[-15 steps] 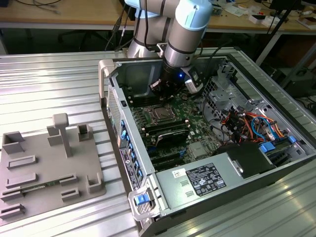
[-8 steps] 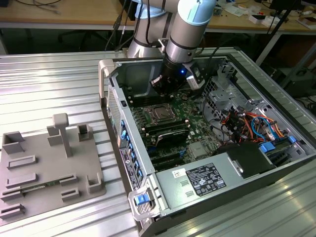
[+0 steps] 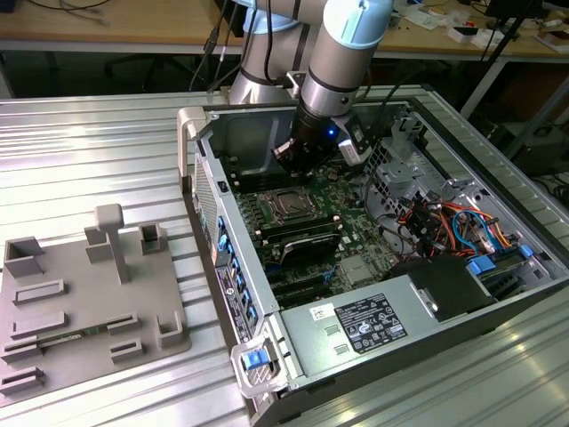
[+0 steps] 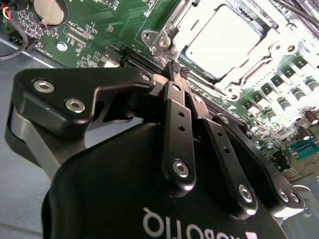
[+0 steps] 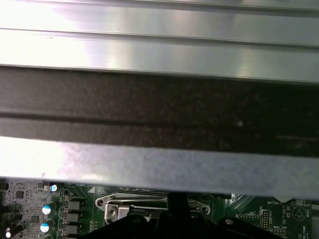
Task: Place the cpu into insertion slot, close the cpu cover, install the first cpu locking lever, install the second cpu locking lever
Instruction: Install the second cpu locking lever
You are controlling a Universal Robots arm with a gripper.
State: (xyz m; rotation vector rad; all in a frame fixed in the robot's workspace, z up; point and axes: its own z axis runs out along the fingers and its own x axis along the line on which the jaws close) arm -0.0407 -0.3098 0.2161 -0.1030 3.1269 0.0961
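- Bench [image 3: 89, 151] of ribbed metal carries an open computer case [image 3: 498, 302] lying on its side at the exterior view's right, and a grey holder tray [image 3: 89, 302] at that view's left.
- Inside the case lies the green motherboard [image 3: 356, 240], with a bundle of coloured cables [image 3: 444, 222] at its right in the exterior view and a power supply [image 3: 373, 325] at the near end.
- Arm [image 3: 347, 53] reaches down from the far side into the case, over the far part of the board.
- Pincer [image 4: 177, 69] hangs just above the board; in the second wrist view its two fingertips [image 4: 174, 66] are pressed together with nothing between them, beside one corner of the insertion slot [image 4: 227, 47].
- The cpu [image 4: 224, 42] already sits flat in the insertion slot, its pale metal top facing up.
- The cpu cover [image 4: 271, 50] looks to be folded down around the chip, its frame lying along the chip's edges.
- One locking lever [image 4: 167, 30] runs along the slot's side nearest the fingertips; whether it is hooked home I cannot tell.
- By my reading, seating the chip and closing the cover are done, and the lever work is in hand.
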